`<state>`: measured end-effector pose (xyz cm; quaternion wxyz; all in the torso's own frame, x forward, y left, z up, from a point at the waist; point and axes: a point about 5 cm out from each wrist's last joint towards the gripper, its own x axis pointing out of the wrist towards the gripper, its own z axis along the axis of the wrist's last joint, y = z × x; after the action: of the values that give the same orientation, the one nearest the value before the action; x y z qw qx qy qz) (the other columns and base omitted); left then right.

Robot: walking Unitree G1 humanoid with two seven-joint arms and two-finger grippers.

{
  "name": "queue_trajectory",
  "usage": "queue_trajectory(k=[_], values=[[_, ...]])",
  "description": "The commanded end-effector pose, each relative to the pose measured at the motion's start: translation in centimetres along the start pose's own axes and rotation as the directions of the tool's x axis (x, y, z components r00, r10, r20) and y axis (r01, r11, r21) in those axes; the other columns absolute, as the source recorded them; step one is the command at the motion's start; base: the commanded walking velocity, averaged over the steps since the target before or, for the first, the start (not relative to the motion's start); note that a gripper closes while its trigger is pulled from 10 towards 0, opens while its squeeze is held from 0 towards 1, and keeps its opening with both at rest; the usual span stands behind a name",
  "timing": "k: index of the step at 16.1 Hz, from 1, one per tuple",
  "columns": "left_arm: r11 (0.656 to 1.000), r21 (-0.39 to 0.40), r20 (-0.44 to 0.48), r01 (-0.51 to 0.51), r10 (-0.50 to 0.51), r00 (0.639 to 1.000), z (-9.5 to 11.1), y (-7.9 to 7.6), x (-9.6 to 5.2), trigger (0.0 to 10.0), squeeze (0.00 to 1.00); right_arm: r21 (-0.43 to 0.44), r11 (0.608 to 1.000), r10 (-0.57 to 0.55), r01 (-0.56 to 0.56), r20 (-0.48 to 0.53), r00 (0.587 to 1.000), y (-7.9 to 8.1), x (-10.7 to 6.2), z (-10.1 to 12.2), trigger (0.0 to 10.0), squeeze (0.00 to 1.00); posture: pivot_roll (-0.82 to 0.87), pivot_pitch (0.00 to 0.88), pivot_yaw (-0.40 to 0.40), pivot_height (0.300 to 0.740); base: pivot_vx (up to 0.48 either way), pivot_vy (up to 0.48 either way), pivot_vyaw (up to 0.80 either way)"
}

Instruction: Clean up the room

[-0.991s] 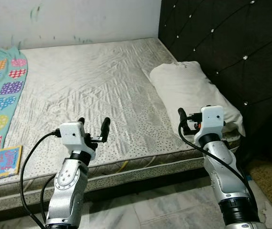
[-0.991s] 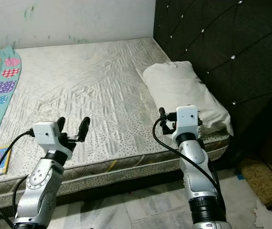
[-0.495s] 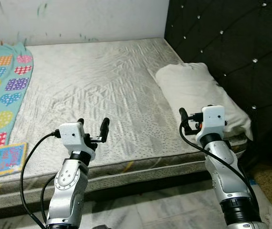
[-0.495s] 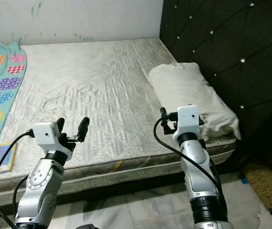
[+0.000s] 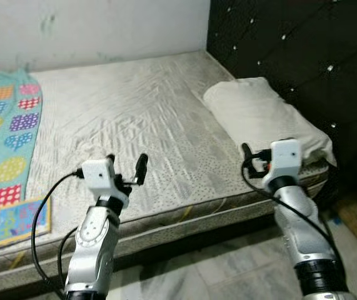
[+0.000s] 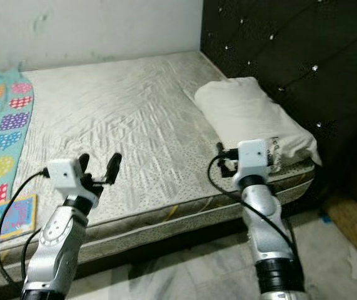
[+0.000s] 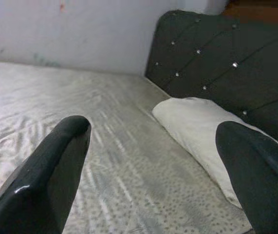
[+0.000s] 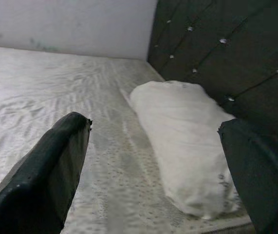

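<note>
Where mattress meets headboard, a pillow; left hand, right hand spread, empty.

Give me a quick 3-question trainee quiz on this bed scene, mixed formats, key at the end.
1. True or false: the pillow lies against the dark headboard, on the robot's right.
2. Multiple choice: what lies near the front edge of the mattress on the robot's left? A) a shoe B) a colourful book C) a cup
3. Fill in: both the left gripper and the right gripper have their fingers ____ and hold nothing.

Key: 1 true; 2 B; 3 open. Extra note: the patterned blanket covers the mattress's left side, beyond the book.
</note>
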<state>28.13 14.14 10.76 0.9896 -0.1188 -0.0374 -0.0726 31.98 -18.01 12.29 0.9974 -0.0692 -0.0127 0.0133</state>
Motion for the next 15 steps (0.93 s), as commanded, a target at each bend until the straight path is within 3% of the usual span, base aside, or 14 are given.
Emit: queue_trajectory(k=[1, 3, 7, 15], values=[[0.999, 0.017, -0.002, -0.027, 0.027, 1.0, 0.06, 0.77, -0.19, 10.0, 0.0, 0.004, 0.999, 0.039, -0.04, 0.023, 0.999, 1.16, 0.36, 0.7, 10.0, 0.0, -0.06, 0.028, 0.011, 0.74, 0.0, 0.476, 0.0], [0.999, 0.017, -0.001, -0.031, 0.031, 1.0, 0.05, 0.77, -0.21, 10.0, 0.0, -0.004, 0.999, 0.045, -0.045, 0.025, 0.999, 1.16, 0.39, 0.71, 10.0, 0.0, -0.06, 0.026, 0.009, 0.74, 0.0, 0.444, 0.0], [1.0, 0.021, 0.016, 0.002, -0.002, 1.0, 0.27, 0.47, -0.21, 10.0, 0.0, -0.007, 0.999, 0.047, -0.047, 0.025, 0.999, 1.12, 0.38, 0.73, 10.0, 0.0, -0.07, 0.023, 0.01, 0.74, 0.0, 0.0, 0.0], [1.0, 0.014, 0.019, 0.014, -0.014, 1.0, 0.27, 0.36, -0.34, 10.0, 0.0, -0.014, 0.998, 0.054, -0.054, 0.026, 0.998, 1.21, 0.36, 0.76, 10.0, 0.0, -0.07, 0.031, 0.009, 0.74, 0.364, 0.0, 0.0]])
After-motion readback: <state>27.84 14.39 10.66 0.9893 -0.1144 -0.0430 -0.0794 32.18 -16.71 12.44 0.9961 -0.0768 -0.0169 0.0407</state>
